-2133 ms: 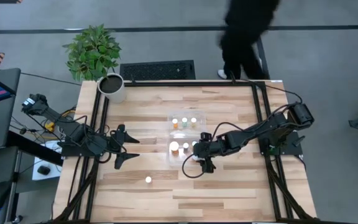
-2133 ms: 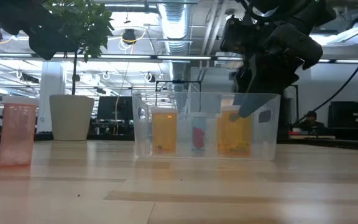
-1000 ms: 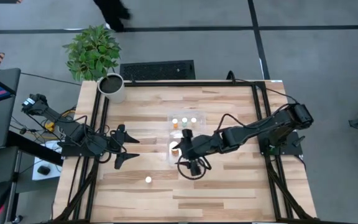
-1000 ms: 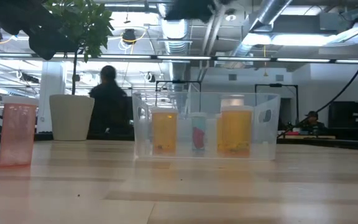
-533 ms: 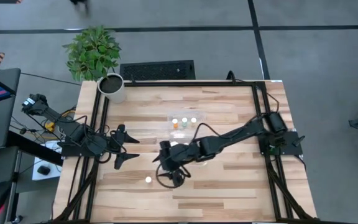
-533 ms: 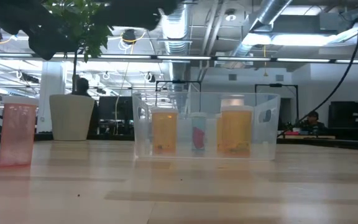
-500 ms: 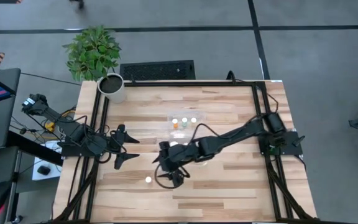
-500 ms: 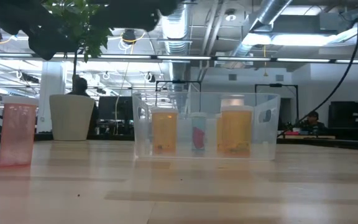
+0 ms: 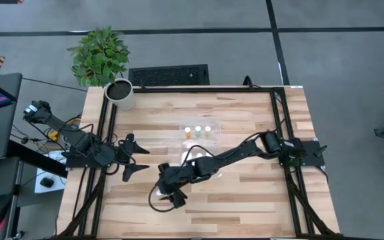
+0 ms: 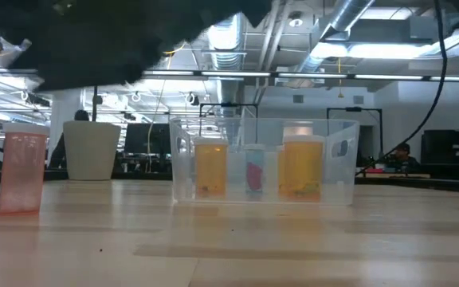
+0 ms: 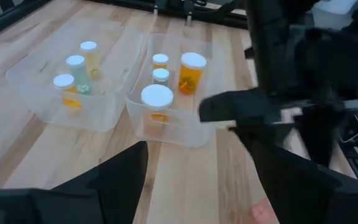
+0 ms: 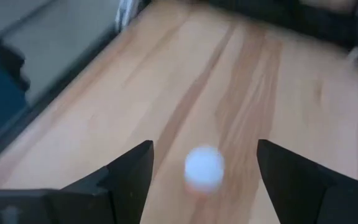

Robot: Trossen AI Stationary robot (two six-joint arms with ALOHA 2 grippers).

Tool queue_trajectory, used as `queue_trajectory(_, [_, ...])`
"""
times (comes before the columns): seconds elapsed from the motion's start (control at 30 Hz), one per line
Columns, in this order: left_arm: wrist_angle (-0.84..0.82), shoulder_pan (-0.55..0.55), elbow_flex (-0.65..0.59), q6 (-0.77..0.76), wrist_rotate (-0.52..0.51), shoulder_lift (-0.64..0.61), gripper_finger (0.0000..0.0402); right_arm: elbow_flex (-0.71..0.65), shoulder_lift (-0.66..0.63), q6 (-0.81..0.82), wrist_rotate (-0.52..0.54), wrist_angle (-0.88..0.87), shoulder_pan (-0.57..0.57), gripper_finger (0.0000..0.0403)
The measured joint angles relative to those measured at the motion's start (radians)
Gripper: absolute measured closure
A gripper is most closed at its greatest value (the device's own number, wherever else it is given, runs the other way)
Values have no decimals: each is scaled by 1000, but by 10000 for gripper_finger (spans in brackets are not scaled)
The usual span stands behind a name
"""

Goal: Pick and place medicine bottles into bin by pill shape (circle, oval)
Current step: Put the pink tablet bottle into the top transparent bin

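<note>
Bottles [image 11: 192, 67] with white caps stand inside the two clear bins [image 9: 198, 142] at the middle of the table [image 9: 245, 200] — three in the far one, four in the near one, by the left wrist view. One more bottle [image 10: 22, 171] stands alone on the bare wood toward the near left, well apart from the bins and with open table on every side of it. The right gripper [image 9: 167, 195] is stretched across from the right edge and hangs over that lone bottle, its fingers [image 12: 129, 177] spread wide and released, the white cap [image 12: 204, 166] showing between them and untouched. The left gripper [image 9: 133, 157] waits at the table's left edge, fingers parted and empty, pointed toward the bins. A white plant pot [image 9: 120, 93] sits at the far left corner — clear of both arms.
</note>
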Motion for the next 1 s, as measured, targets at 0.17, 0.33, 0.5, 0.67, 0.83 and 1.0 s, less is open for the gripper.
queue_trajectory(0.17, [3,0,0,0,0,0,119,29,39,26,-42,3,0,108])
queue_trajectory(0.33, [5,0,0,0,0,0,119,34,44,27,-45,1,0,108])
queue_trajectory(0.5, [3,0,0,-1,0,0,119,34,44,26,-46,5,-3,108])
queue_trajectory(0.67, [3,0,0,-1,0,0,119,34,44,27,-46,2,-4,108])
queue_trajectory(0.83, [3,0,0,-2,0,0,119,34,44,30,-46,-10,-3,108])
queue_trajectory(1.0, [3,0,0,-2,0,0,119,34,44,34,-45,-23,-3,108])
